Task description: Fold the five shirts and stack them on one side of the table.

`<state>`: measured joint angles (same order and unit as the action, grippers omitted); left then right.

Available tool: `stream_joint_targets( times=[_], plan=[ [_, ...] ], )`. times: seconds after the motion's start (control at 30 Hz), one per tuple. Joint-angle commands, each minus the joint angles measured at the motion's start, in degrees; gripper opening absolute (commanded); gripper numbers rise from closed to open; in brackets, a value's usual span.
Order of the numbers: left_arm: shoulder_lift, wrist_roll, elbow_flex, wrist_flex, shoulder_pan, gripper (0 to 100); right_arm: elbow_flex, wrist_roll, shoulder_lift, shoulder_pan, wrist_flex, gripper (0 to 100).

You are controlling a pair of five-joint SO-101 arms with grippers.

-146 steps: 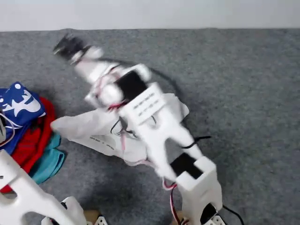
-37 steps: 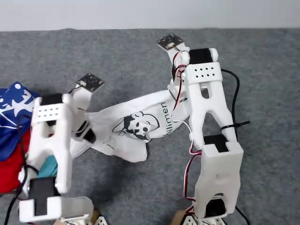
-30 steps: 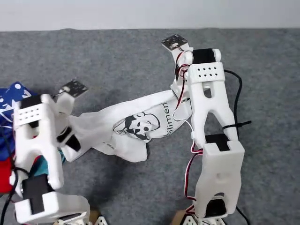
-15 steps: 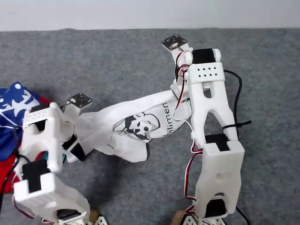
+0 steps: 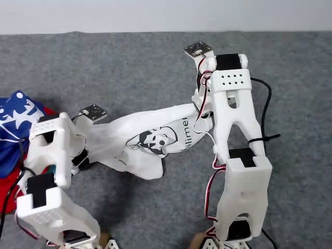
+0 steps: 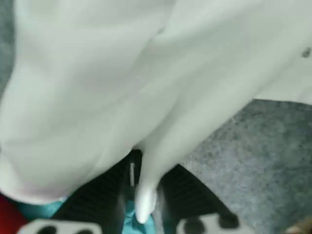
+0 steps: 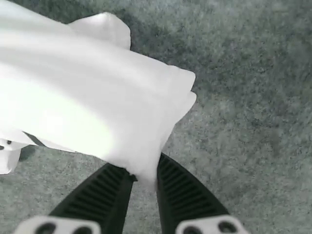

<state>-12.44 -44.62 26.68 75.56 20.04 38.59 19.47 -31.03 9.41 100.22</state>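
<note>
So the white shirt (image 5: 150,140) is out in the middle of the counter (image 5: 290,104), kind of stretched in a slanted line between the two arms, cartoon face print facing up. It's rumpled, not flat, with a lower flap bunched toward the arm bases.

The left gripper (image 6: 144,195) is down at the shirt's end nearest the clothes pile. The wrist cam shows its black jaws pinched tight on a narrow fold of the white fabric, with cloth draping over most of what's in front of it. The right gripper (image 7: 144,183) has the opposite end, jaws nearly closed with a corner of the shirt clamped between them and grey counter right underneath.

Off at the left edge of the high view there's a heap of other shirts: a blue shirt (image 5: 18,119) with a white print on top and a red shirt (image 5: 8,181) under it. A bit of a teal shirt (image 6: 44,210) peeks out right by the left gripper, touching the white one.
</note>
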Motion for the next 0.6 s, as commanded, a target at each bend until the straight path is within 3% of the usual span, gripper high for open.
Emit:
stream_joint_targets(
  times=[0.0, 0.2, 0.43, 0.57],
  plan=[
    [1.67, -0.44, -5.49, 6.95, -0.70, 1, 3.43, -0.62, 5.93, -1.10, 1.89, 1.0],
    [19.08, 5.27, -14.64, 14.15, -2.73, 0, 3.43, -0.79, 13.85, -1.10, 2.33, 1.0],
    [39.38, 20.31, -23.78, 14.24, -8.35, 0, 3.43, -0.79, 24.75, -0.84, 2.33, 1.0],
    [44.31, 24.35, -29.76, 12.92, -9.23, 1, 3.43, -0.79, 30.11, -0.84, 2.33, 1.0]
  ],
)
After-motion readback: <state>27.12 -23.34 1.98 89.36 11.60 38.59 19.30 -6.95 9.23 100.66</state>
